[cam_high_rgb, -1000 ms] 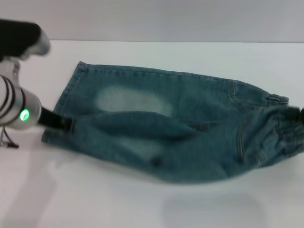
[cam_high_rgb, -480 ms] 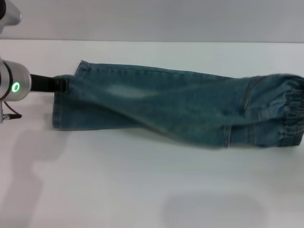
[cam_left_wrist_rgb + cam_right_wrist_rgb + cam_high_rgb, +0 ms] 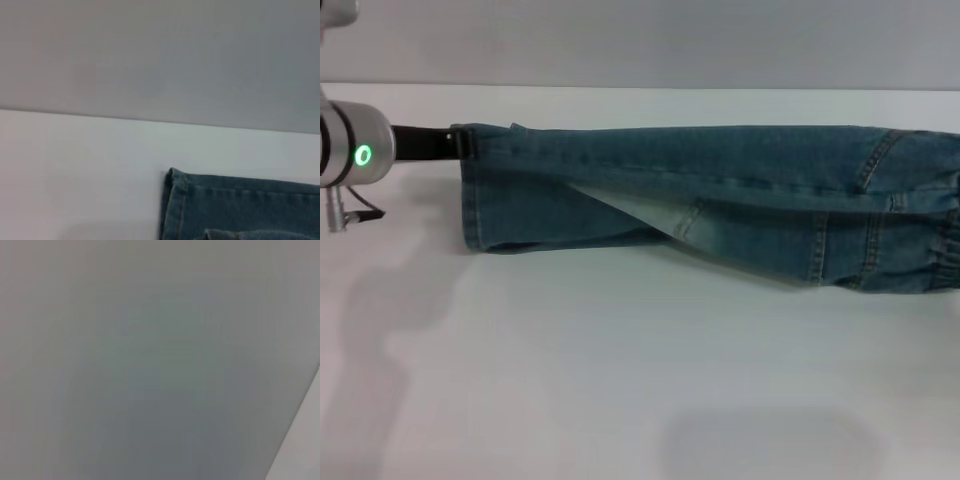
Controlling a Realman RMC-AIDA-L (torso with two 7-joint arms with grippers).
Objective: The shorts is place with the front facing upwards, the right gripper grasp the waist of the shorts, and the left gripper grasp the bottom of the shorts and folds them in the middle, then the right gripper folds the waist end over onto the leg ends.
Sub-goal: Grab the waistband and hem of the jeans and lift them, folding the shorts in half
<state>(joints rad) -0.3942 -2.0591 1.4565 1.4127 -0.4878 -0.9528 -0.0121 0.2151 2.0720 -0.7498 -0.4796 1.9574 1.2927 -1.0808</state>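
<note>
The blue denim shorts (image 3: 720, 195) lie folded lengthwise into a long narrow band across the white table (image 3: 620, 380). The leg ends are at the left and the elastic waist (image 3: 945, 250) runs off the right edge of the head view. My left gripper (image 3: 458, 143) is shut on the far corner of the leg hem, with its silver wrist and green light at the far left. In the left wrist view the stitched hem (image 3: 180, 200) lies on the table. My right gripper is out of view; its wrist view shows grey wall and a corner of white table.
The table's far edge meets a grey wall (image 3: 640, 40) just behind the shorts. White tabletop stretches in front of the shorts toward me.
My left gripper has carried the near leg hem up and over to the far side. The shorts went from spread open to a narrow folded band, and the waist slid right.
</note>
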